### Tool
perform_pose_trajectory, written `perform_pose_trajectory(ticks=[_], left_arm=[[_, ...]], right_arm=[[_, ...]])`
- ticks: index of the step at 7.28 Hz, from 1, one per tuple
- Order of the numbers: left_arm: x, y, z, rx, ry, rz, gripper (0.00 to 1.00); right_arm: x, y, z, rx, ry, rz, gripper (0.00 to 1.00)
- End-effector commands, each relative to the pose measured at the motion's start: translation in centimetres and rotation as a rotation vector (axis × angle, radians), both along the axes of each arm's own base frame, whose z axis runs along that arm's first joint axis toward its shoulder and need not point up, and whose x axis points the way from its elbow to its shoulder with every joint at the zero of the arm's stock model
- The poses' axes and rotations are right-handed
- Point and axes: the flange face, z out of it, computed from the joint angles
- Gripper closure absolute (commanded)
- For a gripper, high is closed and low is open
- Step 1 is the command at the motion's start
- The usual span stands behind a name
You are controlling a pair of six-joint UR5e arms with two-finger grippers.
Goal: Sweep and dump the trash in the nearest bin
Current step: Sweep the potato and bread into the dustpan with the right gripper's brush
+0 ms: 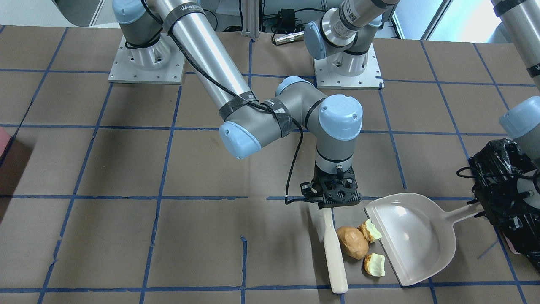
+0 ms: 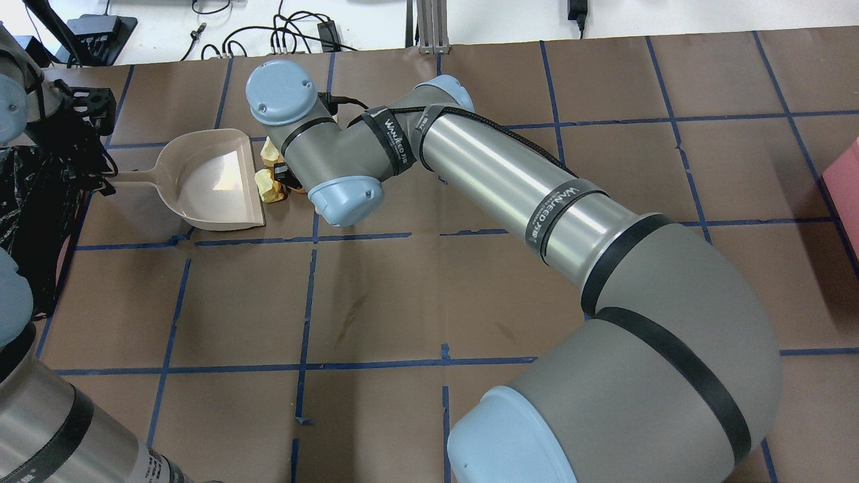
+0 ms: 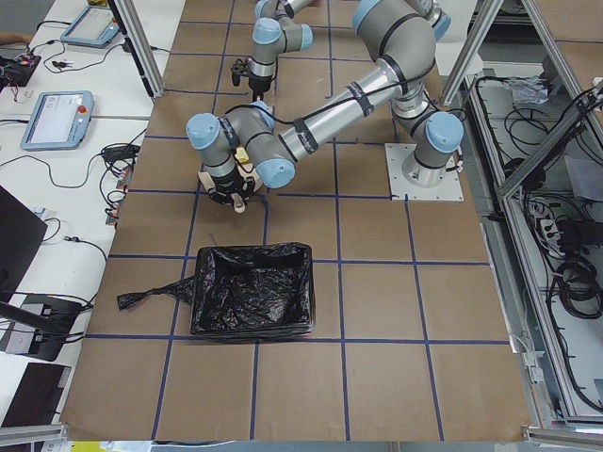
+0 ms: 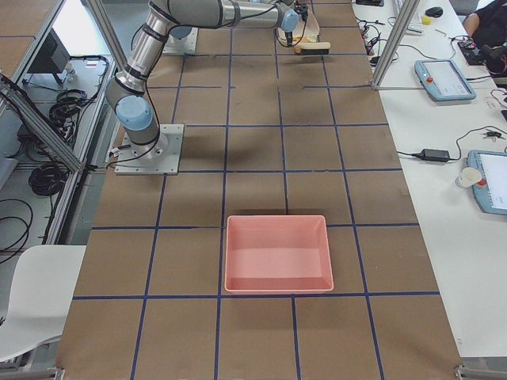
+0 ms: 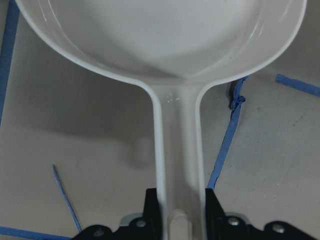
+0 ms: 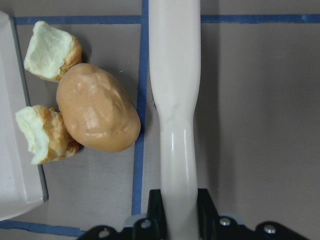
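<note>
The trash lies on the brown table: a tan potato-like lump (image 1: 352, 242) (image 6: 97, 107) and two pale chunks with orange crust (image 1: 371, 230) (image 1: 374, 265). The chunks touch the front lip of a beige dustpan (image 1: 409, 236) (image 2: 208, 178). My right gripper (image 6: 178, 200) (image 1: 336, 198) is shut on the handle of a cream brush (image 1: 335, 253) (image 6: 175, 75), which lies close beside the lump on the side away from the pan. My left gripper (image 5: 178, 200) is shut on the dustpan's handle (image 5: 178, 150). The black-bagged bin (image 1: 502, 181) (image 3: 252, 301) stands just behind the pan's handle.
My right arm (image 2: 483, 161) reaches across the table to the left side. A pink tray without a bag (image 4: 277, 253) (image 2: 845, 181) sits far off on the right side. Blue tape lines grid the table.
</note>
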Motion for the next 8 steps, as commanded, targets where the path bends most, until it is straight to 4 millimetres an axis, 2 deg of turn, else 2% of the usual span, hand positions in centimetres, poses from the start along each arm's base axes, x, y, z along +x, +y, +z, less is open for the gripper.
perform_pose_trajectory(ticks=[1, 3, 5, 7, 8], left_arm=[[0.0, 0.0, -0.1, 0.001, 0.001, 0.000, 0.97], [-0.1, 0.1, 0.1, -0.001, 0.001, 0.000, 0.97], [-0.2, 0.1, 0.3, -0.004, -0.001, -0.002, 0.97], [-0.2, 0.0, 0.4, -0.006, -0.002, -0.002, 0.97], [-0.3, 0.1, 0.5, -0.006, -0.002, -0.003, 0.97]], right_arm=[[1.9, 2.0, -0.8, 0.020, -0.008, 0.004, 0.95], [5.2, 4.8, -1.0, 0.027, -0.030, -0.010, 0.94], [8.9, 8.0, 0.7, 0.011, -0.067, -0.018, 0.94], [12.5, 9.6, 1.0, -0.005, -0.101, -0.020, 0.94], [14.2, 10.4, 1.8, -0.014, -0.124, -0.029, 0.94]])
